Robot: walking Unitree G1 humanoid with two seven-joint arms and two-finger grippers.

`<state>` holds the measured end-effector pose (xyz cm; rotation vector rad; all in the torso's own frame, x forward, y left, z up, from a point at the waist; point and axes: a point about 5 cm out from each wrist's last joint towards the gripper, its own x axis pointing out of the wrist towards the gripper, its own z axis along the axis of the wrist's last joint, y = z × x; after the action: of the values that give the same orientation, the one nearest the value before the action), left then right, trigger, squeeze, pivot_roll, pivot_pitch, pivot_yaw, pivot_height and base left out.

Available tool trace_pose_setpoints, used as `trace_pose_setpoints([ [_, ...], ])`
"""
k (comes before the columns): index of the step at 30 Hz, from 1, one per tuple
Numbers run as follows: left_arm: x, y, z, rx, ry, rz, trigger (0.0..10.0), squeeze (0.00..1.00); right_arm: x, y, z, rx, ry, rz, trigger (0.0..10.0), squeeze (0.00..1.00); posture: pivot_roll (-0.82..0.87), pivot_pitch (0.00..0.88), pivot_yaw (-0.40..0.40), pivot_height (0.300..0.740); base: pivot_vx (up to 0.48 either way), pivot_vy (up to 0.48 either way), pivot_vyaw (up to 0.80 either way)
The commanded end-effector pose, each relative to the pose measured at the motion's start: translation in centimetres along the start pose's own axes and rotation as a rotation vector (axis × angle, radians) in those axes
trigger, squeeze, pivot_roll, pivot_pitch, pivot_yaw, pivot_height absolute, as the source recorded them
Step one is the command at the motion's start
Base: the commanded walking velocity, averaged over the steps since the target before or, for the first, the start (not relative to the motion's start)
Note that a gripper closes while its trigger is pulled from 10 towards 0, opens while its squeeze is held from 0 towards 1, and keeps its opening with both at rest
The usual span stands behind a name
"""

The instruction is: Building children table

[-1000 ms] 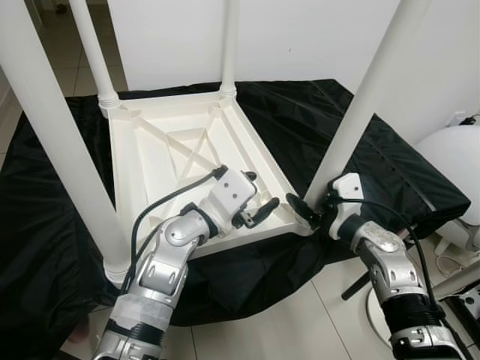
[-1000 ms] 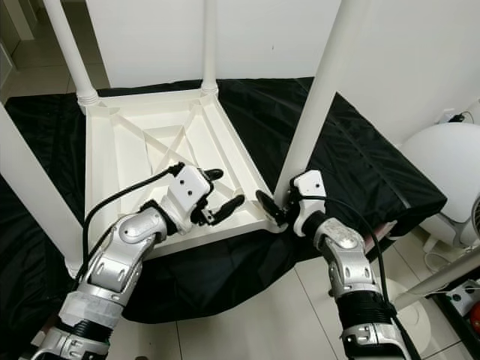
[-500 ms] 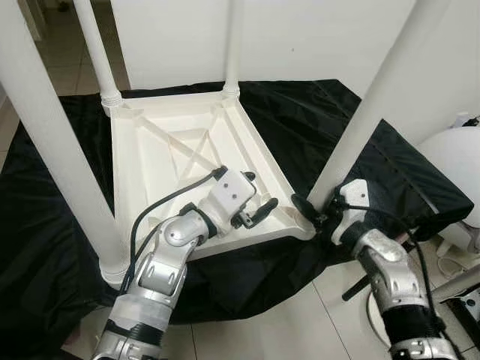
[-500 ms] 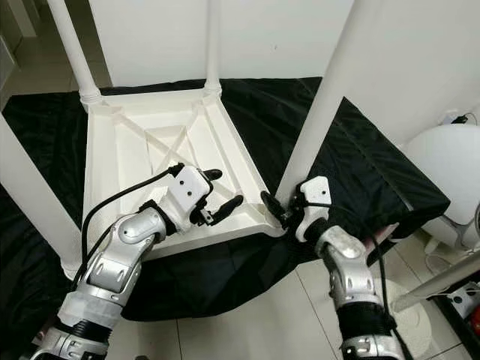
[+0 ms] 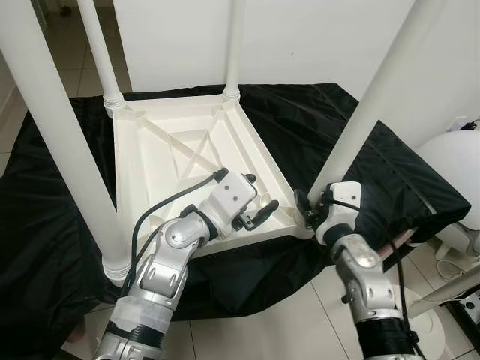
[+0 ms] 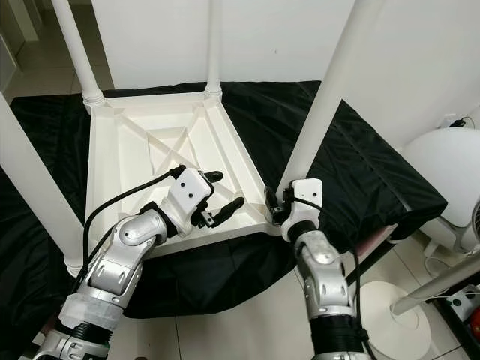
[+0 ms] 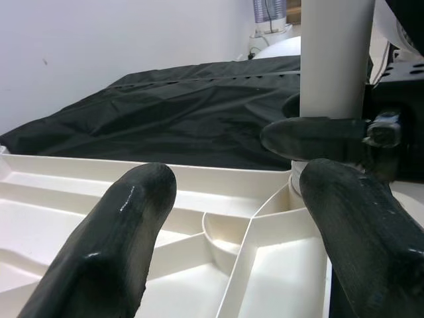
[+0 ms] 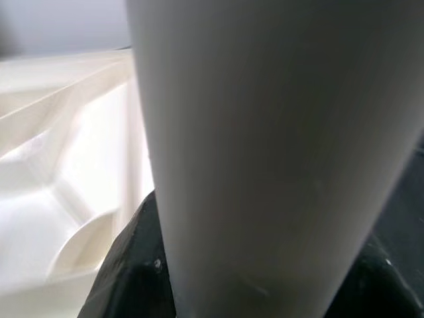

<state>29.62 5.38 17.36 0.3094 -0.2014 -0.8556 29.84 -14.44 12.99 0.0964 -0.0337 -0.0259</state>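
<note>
On the black cloth lies the upturned white table, its near-right leg clasped at the base by the right gripper, while the left gripper hovers wide open just inside that corner.

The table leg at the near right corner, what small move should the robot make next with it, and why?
Probably twist the near right leg further into its socket with the right gripper, whose fingers sit on either side of its base. The leg leans noticeably, so it looks not fully seated in the upturned tabletop. The left gripper, open over the near rim, could press down to steady the top.
</note>
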Motion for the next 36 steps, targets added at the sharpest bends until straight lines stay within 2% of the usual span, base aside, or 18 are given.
trace_pose_setpoints([
  [1,0.0,0.1,-0.1,0.006,0.000,0.092,10.0,0.00,-0.7,-0.3,-1.6,0.055,0.073,-0.144,10.0,0.00,-0.05,0.024,-0.052,0.740,0.000,0.000,0.00],
  [3,0.0,0.1,-0.1,0.006,0.000,0.092,10.0,0.00,-0.7,-0.3,-1.6,0.055,0.073,-0.144,10.0,0.00,-0.05,0.024,-0.052,0.740,0.000,0.000,0.00],
  [4,0.0,0.1,0.0,0.001,-0.003,0.095,10.0,0.00,-0.8,0.5,-1.3,0.052,0.062,-0.192,10.0,0.00,-0.05,0.022,-0.057,0.740,0.000,0.000,0.00],
  [7,-0.1,0.1,0.0,-0.002,-0.005,0.097,10.0,0.00,-0.7,1.3,-1.1,0.037,0.062,-0.197,10.0,0.00,-0.05,0.022,-0.057,0.740,0.000,0.000,0.00],
  [8,-0.1,0.0,0.0,-0.006,-0.006,0.097,10.0,0.00,-0.7,1.9,-0.7,0.043,0.047,-0.182,10.0,0.00,-0.05,0.019,-0.059,0.740,0.000,0.000,0.00],
  [11,-0.1,-0.2,0.0,-0.007,-0.006,0.095,10.0,0.00,-0.8,2.1,-0.5,0.050,0.034,-0.153,10.0,0.00,-0.05,0.018,-0.059,0.740,0.000,0.000,0.00],
  [13,0.0,-0.3,0.0,-0.006,-0.007,0.090,10.0,0.00,-1.0,2.5,-0.3,0.084,0.030,-0.078,10.0,0.00,-0.05,0.016,-0.061,0.740,0.000,0.000,0.00],
  [15,0.0,-0.3,0.0,-0.006,-0.007,0.090,10.0,0.00,-1.0,2.5,-0.3,0.084,0.030,-0.078,10.0,0.00,-0.05,0.016,-0.061,0.740,0.000,0.000,0.00],
  [16,0.0,-0.2,0.0,-0.004,-0.007,0.092,10.0,0.00,-1.1,2.7,-0.2,0.083,0.027,-0.042,10.0,0.78,-0.05,0.013,-0.062,0.740,0.000,0.000,0.00],
  [17,0.0,-0.2,0.0,-0.004,-0.007,0.092,10.0,0.00,-1.1,2.7,-0.2,0.083,0.027,-0.042,10.0,0.78,-0.05,0.013,-0.062,0.740,0.000,0.000,0.00],
  [18,0.0,0.0,0.0,-0.003,-0.008,0.094,10.0,0.00,-1.3,3.2,0.0,0.104,0.008,-0.004,10.0,1.00,-0.05,0.013,-0.062,0.740,0.000,0.000,0.00],
  [27,0.0,0.0,0.0,0.001,-0.008,0.098,10.0,0.00,-1.5,2.2,0.1,0.060,-0.011,0.055,10.0,1.00,-0.05,0.007,-0.066,0.740,0.000,0.000,0.00],
  [28,-0.1,0.0,0.0,0.001,-0.007,0.100,10.0,0.00,-1.7,1.8,-0.1,0.050,-0.005,0.084,10.0,0.09,-0.04,0.006,-0.069,0.740,0.000,0.000,0.00],
  [29,-0.1,0.0,0.0,0.001,-0.007,0.100,10.0,0.00,-1.7,1.8,-0.1,0.050,-0.005,0.084,10.0,0.09,-0.04,0.006,-0.069,0.740,0.000,0.000,0.00],
  [30,-0.1,0.0,-0.1,0.001,-0.005,0.101,10.0,0.00,-1.9,1.3,-0.2,0.045,-0.003,0.110,10.0,0.00,-0.04,0.005,-0.070,0.740,0.000,0.000,0.00],
  [36,-0.2,-0.1,-0.1,0.001,-0.003,0.096,10.0,0.00,-2.3,0.7,-0.2,0.022,-0.023,0.177,10.0,0.00,-0.04,0.005,-0.070,0.740,0.000,0.000,0.00],
])
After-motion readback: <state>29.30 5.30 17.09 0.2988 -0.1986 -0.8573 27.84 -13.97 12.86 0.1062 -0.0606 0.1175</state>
